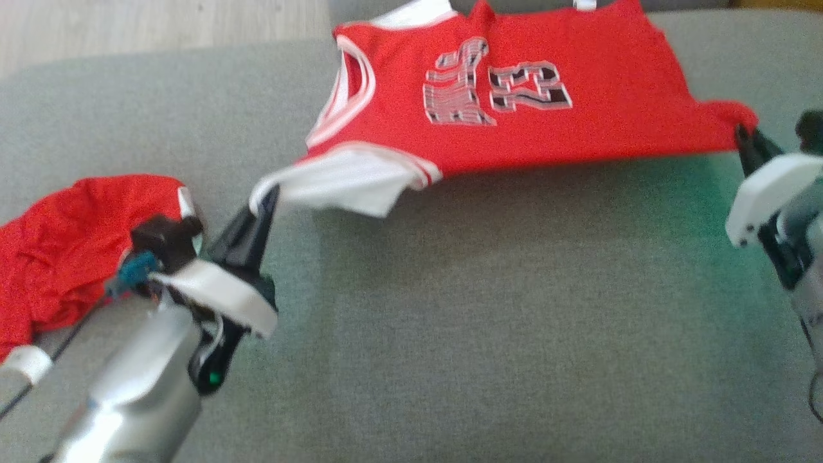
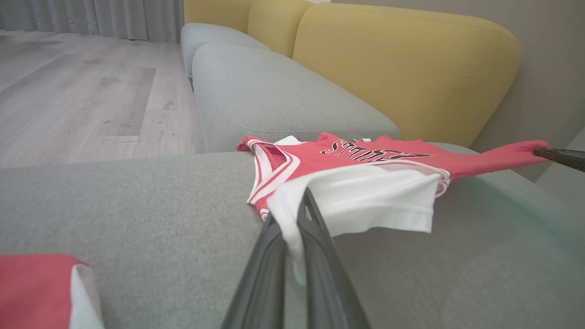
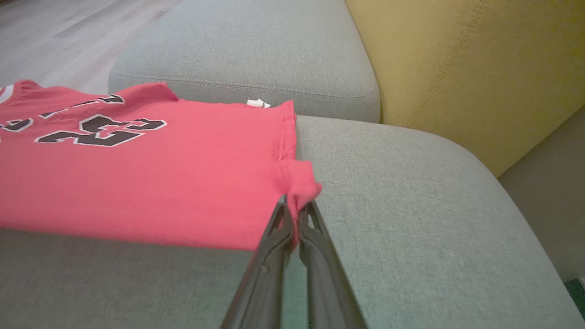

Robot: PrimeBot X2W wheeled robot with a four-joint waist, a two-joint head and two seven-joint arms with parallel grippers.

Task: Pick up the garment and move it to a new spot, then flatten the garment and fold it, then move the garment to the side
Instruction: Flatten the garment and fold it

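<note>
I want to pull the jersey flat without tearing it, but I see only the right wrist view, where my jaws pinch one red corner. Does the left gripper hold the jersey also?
Observer: Yes. The left gripper is shut on a white panel of the jersey, at the end opposite to the right gripper.
Operator: Does this panel touch the sofa?
Observer: In the left wrist view it hangs from the jaws, seemingly clear of the grey cushion.
Operator: Is anything beside the left arm?
Observer: A second red garment lies crumpled on the cushion, left of that gripper, apart from the jersey.
</note>
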